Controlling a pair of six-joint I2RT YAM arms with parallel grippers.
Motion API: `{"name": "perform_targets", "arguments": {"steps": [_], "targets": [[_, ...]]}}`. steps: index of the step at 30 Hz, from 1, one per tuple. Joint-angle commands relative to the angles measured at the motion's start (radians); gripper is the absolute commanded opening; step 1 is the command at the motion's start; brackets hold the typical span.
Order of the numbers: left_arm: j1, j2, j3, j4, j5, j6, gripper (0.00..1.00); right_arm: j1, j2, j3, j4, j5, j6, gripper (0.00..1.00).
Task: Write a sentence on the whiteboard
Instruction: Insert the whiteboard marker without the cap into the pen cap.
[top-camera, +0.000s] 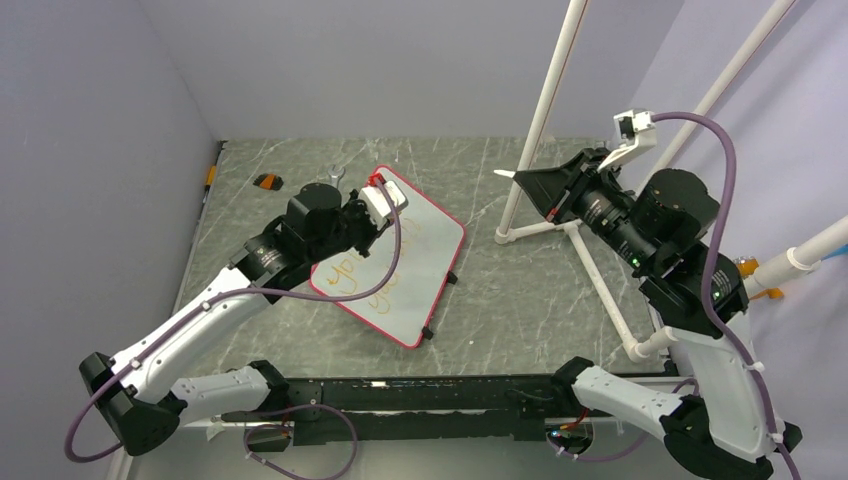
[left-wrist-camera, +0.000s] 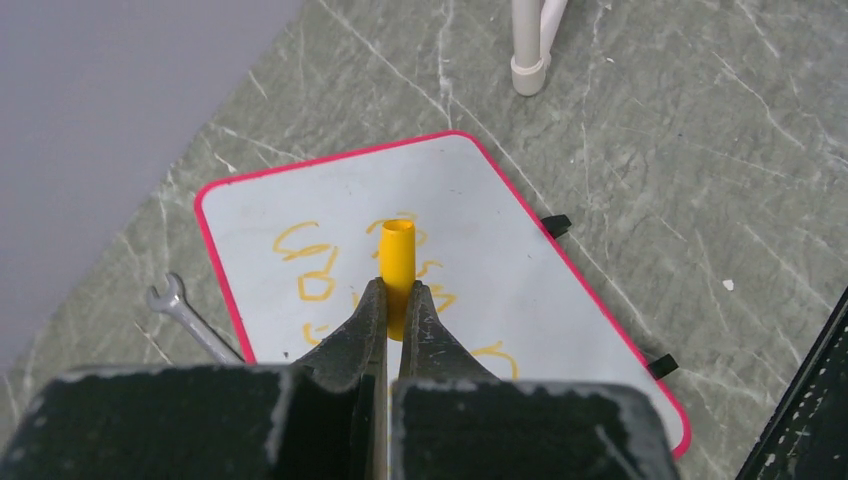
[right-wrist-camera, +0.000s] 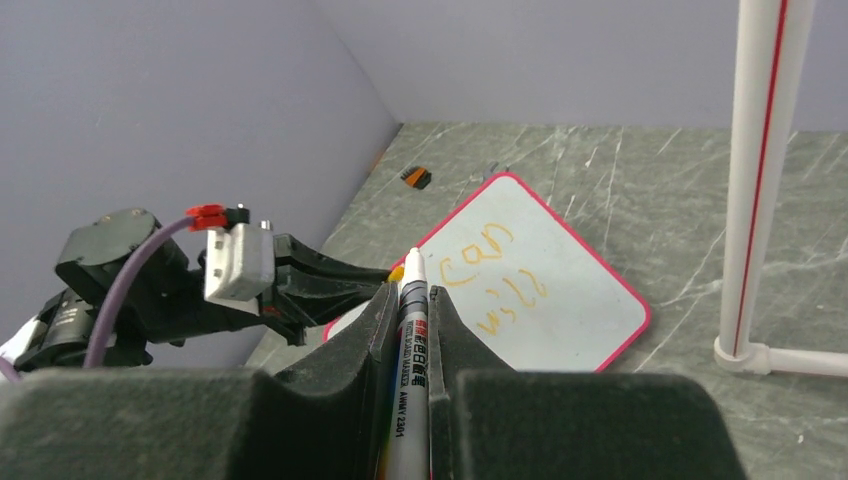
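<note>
- Left tool (left-wrist-camera: 398, 300) squeezes a yellow marker cap (left-wrist-camera: 397, 250); right tool (right-wrist-camera: 411, 303) squeezes the marker (right-wrist-camera: 412, 278).
- The whiteboard (top-camera: 432, 250) with the sentence (right-wrist-camera: 495, 272) lies mid-frame.
- If badly lined up, the cap could slip, fall and smudge it.

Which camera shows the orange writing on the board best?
Right wrist view: two words of the writing read clearly. Left wrist view: fingers and cap hide part. Top view: faint, partly under the left arm.
</note>
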Motion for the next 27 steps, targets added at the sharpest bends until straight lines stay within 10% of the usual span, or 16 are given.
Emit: {"name": "perform_targets", "arguments": {"steps": [1,27], "targets": [[0.002,-0.025,0.07,0.016,0.055,0.08,0.0,-0.001,0.009,-0.041,0.066,-0.029,0.037,0.0],[-0.013,0.003,-0.046,-0.008,0.408,0.08,0.0,0.0,0.02,-0.29,0.159,-0.448,-0.121,0.0]]}}
